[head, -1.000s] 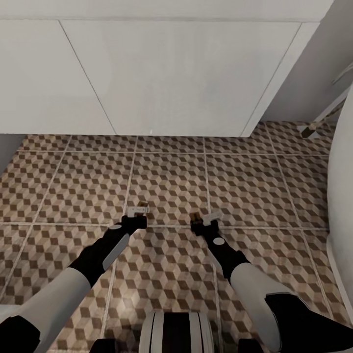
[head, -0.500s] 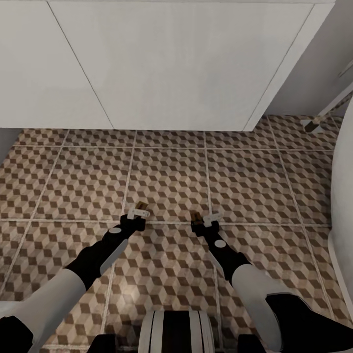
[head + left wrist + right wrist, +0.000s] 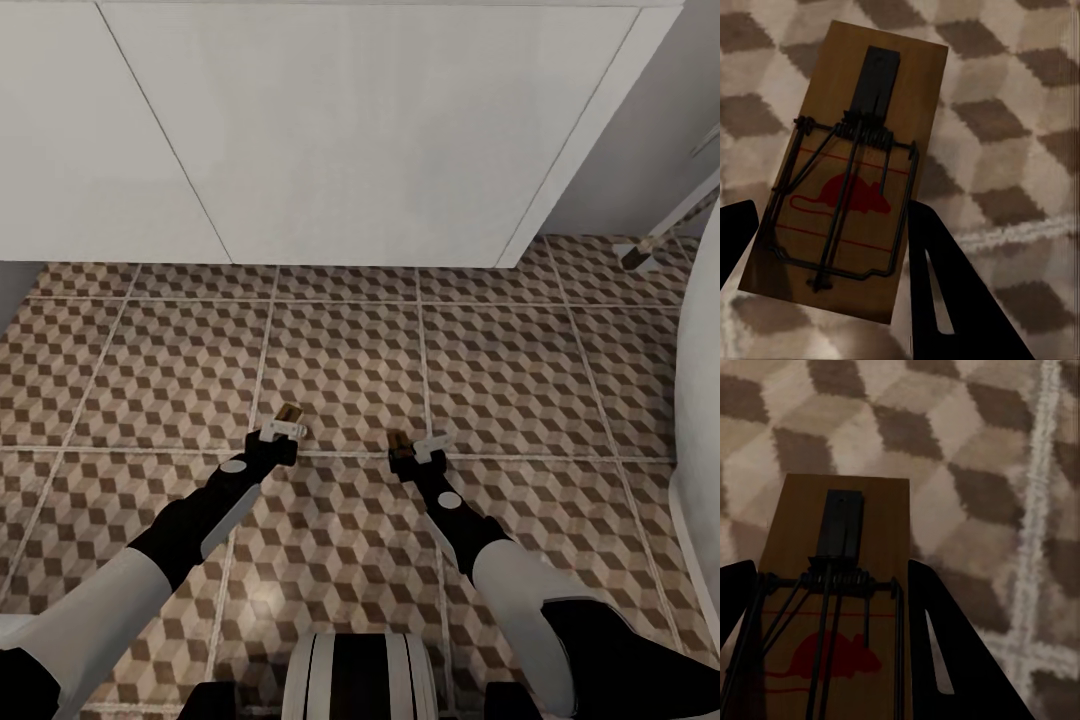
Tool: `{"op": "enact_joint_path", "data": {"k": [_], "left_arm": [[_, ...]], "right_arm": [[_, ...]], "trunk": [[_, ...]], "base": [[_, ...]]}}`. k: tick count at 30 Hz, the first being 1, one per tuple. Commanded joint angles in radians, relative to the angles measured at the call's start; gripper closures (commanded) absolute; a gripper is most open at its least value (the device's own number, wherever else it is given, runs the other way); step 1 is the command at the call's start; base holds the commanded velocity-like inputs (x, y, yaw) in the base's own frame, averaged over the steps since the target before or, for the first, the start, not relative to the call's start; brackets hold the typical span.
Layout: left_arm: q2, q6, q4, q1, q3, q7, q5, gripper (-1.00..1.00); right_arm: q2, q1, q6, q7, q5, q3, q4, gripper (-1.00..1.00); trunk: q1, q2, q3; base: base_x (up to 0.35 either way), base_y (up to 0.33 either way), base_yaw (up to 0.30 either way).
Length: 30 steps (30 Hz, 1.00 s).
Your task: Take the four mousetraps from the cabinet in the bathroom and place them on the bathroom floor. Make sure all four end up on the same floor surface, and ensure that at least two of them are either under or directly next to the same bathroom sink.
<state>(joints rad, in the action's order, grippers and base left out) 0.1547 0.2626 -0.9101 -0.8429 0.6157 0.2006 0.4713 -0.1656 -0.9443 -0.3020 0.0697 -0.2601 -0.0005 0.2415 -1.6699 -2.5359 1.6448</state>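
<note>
Two mousetraps show, each a small brown board with dark wire and a red mouse print. My left gripper [image 3: 283, 431] is shut on one mousetrap [image 3: 291, 412], held low over the cube-patterned bathroom floor [image 3: 350, 360]. In the left wrist view that mousetrap [image 3: 847, 172] lies tilted between the dark fingers [image 3: 945, 300]. My right gripper [image 3: 414, 447] is shut on the other mousetrap [image 3: 398, 440], seen close in the right wrist view as a mousetrap [image 3: 832, 615] above a grout line. Both hang in front of the white boxy vanity [image 3: 350, 130]. The cabinet is in view.
The white vanity front spans the far side, about one and a half tiles beyond the grippers. A white bathtub wall [image 3: 700, 400] curves along the right edge. A slim stand leg [image 3: 640, 250] touches the floor at the far right. Open tiles lie between the grippers and the vanity.
The head camera shifted about a second ago, so the vanity sits higher in the picture. Since then both arms have stayed almost still, each with its mousetrap in hand.
</note>
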Motion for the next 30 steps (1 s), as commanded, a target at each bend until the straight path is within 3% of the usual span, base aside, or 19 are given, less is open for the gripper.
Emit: {"op": "enact_joint_path", "data": {"k": [1, 11, 16, 24, 27, 30], "left_arm": [[0.001, 0.003, -0.004, -0.001, 0.006, 0.010, 0.010, 1.00], [0.019, 0.004, -0.005, -0.001, 0.004, 0.014, 0.010, 1.00], [0.024, 0.016, 0.018, -0.001, 0.004, 0.014, 0.010, 1.00], [0.020, 0.032, -0.004, -0.001, 0.000, 0.011, 0.010, 1.00], [0.011, 0.041, -0.002, -0.001, -0.004, 0.012, 0.011, 1.00], [-0.012, 0.080, 0.033, -0.001, -0.036, 0.011, 0.011, 1.00]], "right_arm": [[0.000, -0.001, -0.005, 0.004, -0.007, 0.000, 0.000, 1.00], [-0.003, -0.001, -0.008, 0.006, -0.011, -0.002, 0.012, 1.00], [-0.001, -0.001, 0.015, 0.010, -0.011, -0.003, 0.064, 1.00], [0.002, -0.001, 0.242, 0.004, -0.011, -0.004, 0.286, 1.00], [0.004, -0.001, 0.318, 0.003, -0.010, -0.004, 0.351, 1.00], [0.004, -0.003, 0.364, 0.003, -0.016, -0.004, 0.377, 1.00]], "trunk": [[0.000, 0.000, 0.001], [0.000, 0.000, 0.001], [0.000, 0.000, 0.001], [0.000, 0.000, 0.001], [0.000, 0.000, 0.001], [0.000, 0.000, 0.001]], "base": [[0.000, 0.000, 0.000], [0.000, 0.000, 0.000], [0.000, 0.000, 0.000], [0.000, 0.000, 0.000], [0.000, 0.000, 0.000], [0.000, 0.000, 0.000]]}}
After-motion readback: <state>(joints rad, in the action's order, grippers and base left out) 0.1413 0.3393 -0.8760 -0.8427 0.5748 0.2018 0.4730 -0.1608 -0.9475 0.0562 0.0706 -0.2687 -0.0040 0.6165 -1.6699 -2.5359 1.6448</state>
